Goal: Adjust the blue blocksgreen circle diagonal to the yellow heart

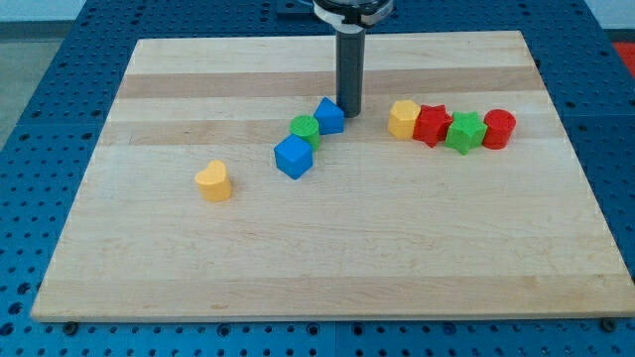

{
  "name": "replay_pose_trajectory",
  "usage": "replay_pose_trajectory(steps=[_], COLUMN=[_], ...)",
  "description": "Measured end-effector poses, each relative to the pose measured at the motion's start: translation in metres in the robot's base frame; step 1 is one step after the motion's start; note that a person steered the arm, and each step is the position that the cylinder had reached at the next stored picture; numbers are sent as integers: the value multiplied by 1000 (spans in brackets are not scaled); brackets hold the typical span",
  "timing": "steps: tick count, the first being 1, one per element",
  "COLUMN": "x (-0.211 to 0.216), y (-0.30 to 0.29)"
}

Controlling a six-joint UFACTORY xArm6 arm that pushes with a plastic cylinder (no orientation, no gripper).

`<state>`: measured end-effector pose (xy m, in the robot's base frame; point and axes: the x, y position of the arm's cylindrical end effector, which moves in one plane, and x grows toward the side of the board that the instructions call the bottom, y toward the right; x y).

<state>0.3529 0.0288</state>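
Note:
A yellow heart lies left of the board's middle. To its upper right, three blocks sit in a touching diagonal line: a blue cube, a green circle and a smaller blue block. My tip stands right beside the smaller blue block, on its right side, touching it or nearly so.
A row of four touching blocks lies to the right: a yellow hexagon, a red star, a green star and a red cylinder. The wooden board sits on a blue perforated table.

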Motion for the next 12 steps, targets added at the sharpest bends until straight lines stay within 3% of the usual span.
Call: replay_pose_trajectory(steps=[2,5,9,12], x=[19,100,100,96], y=[26,20,-67,-57])
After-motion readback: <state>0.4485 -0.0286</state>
